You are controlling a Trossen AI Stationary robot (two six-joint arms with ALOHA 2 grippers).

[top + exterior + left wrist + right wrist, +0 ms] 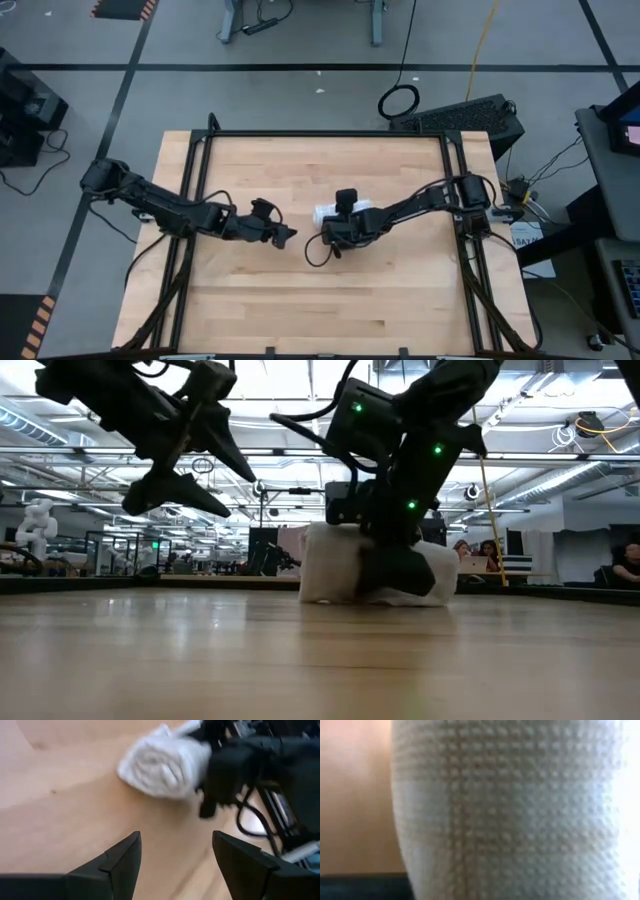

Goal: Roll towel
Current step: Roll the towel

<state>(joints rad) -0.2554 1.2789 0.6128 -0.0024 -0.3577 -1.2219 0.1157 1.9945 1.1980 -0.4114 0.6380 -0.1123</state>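
here the right claw (395,575) presses the rolled towel (162,765) (left claw (175,860) open).

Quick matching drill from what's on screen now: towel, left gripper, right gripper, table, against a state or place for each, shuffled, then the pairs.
Things:
1. towel
2. left gripper
3. right gripper
4. table

States:
A. bare wood, carrying everything
B. open, hanging clear above the wood, holding nothing
C. rolled into a white bundle near the table's middle
D. down on the bundle, pressed against it

Pairs: 1-C, 2-B, 3-D, 4-A
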